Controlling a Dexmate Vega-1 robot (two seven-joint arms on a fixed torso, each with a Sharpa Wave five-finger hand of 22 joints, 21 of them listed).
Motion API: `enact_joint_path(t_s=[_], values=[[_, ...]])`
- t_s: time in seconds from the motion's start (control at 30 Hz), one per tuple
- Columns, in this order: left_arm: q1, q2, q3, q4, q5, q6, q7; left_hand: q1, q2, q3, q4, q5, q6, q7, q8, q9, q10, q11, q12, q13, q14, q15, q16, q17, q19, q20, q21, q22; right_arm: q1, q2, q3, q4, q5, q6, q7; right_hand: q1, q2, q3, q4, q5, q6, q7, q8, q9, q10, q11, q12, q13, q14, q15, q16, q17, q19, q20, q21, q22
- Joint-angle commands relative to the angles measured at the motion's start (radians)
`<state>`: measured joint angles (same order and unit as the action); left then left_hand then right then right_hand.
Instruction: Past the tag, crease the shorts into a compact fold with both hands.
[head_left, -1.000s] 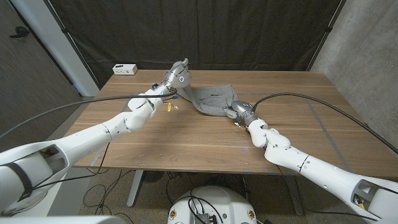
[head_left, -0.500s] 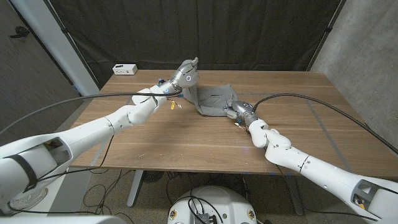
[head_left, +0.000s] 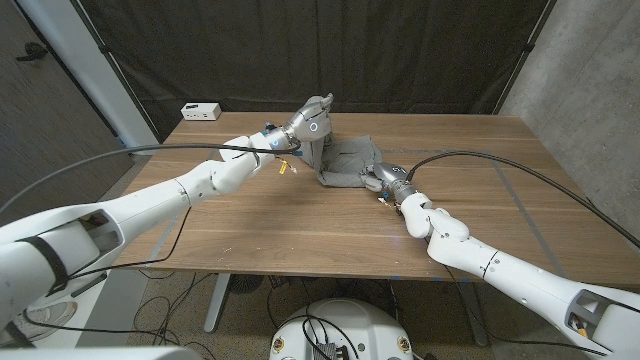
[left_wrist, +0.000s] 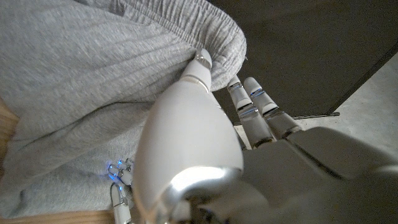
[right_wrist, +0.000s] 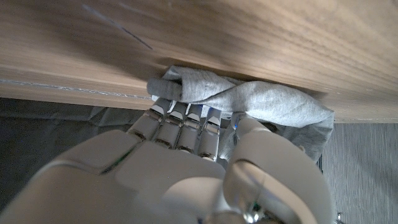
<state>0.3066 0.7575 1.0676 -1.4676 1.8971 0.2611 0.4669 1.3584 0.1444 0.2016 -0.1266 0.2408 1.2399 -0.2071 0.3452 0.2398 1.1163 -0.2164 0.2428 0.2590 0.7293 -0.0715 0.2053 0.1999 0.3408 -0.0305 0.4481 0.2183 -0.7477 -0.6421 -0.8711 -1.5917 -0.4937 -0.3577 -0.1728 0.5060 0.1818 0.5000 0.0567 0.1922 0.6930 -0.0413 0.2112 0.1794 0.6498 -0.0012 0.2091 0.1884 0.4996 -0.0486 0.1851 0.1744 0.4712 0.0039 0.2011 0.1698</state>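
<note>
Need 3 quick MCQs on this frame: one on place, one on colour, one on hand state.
1. Where is the white box?
A. far left corner of the table
B. on the shorts
C. near right edge

2. Colour of the shorts?
A. blue
B. grey
C. black

3. The left hand is:
A. open, off the cloth
B. gripping the shorts' edge, lifted
C. pressing on bare wood

Key: A, it sits at the table's far left corner; B, grey fabric in both wrist views; B, its fingers hold the waistband above the table, while the right hand clutches bunched cloth.

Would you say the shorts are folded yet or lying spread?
Partly folded: the left hand lifts one edge of the shorts over, the right hand grips another.
</note>
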Motion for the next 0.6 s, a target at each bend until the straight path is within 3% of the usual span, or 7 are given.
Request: enact_joint_path(t_s=[0.03, 0.6], values=[[-0.066, -0.058, 0.055, 0.062, 0.008, -0.026, 0.053, 0.006, 0.000, 0.002, 0.005, 0.006, -0.002, 0.001, 0.009, 0.004, 0.003, -0.004, -0.002, 0.005, -0.004, -0.163, -0.003, 0.001, -0.001, -0.003, 0.009, 0.003, -0.014, -0.009, 0.010, -0.003, 0.016, 0.006, -0.004, 0.004, -0.005, 0.006, -0.006, -0.002, 0.006, -0.001, 0.000, 0.004, 0.007, 0.000, 0.005, 0.002, 0.003, -0.060, 0.006, 0.006, 0.009, 0.004, 0.003, 0.006], [-0.164, -0.135, 0.158, 0.152, -0.031, -0.066, 0.123, 0.012, -0.002, -0.010, 0.004, 0.007, 0.003, 0.002, 0.020, 0.007, 0.015, -0.005, -0.008, 0.000, -0.007, -0.165, 0.002, 0.006, -0.002, -0.005, 0.015, 0.003, -0.039, -0.027, 0.023, -0.028, 0.030, -0.010, -0.004, 0.003, -0.006, 0.008, -0.009, -0.003, 0.005, -0.002, -0.005, 0.005, 0.007, 0.001, 0.002, 0.003, -0.004, -0.063, 0.005, 0.008, 0.006, 0.002, 0.001, 0.006]])
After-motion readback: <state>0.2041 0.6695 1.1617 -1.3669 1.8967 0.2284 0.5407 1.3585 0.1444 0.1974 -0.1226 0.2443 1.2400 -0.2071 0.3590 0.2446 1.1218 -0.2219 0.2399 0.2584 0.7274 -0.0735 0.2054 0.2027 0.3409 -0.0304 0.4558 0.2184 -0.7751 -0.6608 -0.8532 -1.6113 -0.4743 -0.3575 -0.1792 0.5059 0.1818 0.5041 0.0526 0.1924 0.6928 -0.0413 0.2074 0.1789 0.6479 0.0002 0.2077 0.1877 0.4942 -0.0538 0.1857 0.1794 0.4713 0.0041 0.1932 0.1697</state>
